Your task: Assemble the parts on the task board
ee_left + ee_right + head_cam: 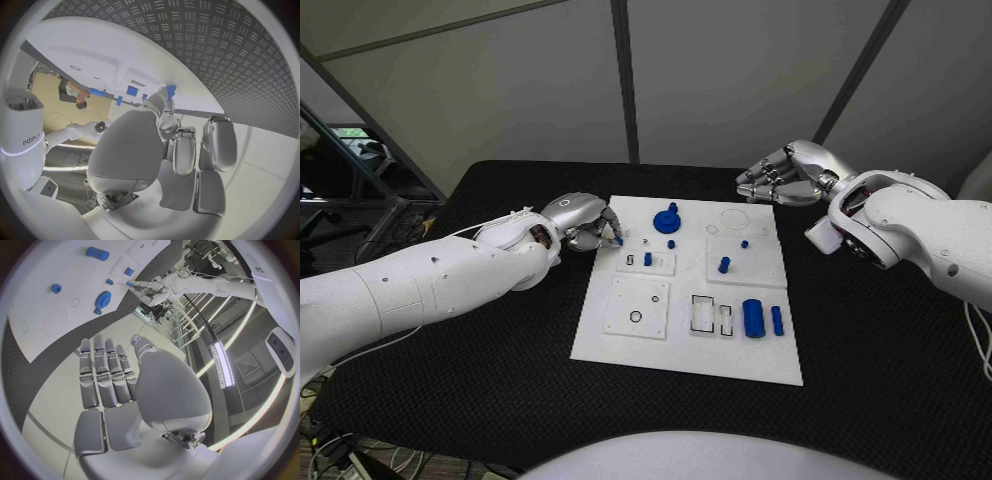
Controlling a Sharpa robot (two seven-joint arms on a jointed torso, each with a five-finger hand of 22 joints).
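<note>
Left hand (584,222) beside task board (678,345)

"PC" on white arm (261,271) (partly cut)

The task board (687,345) lies in the middle of the black table (473,350), with bare tabletop on its left, right and near sides. The left hand (586,228) sits at the board's far-left corner, over the edge, blocking approach there. The right hand (783,175) is above the table beyond the board's far-right corner, apart from it. On the board, a blue gear (668,218) stands up at the far middle, small blue pegs (724,265) rise near the centre, and two blue cylinders (753,318) lie at the near right. The near-left quarter carries only a flat white plate (636,307).
</note>
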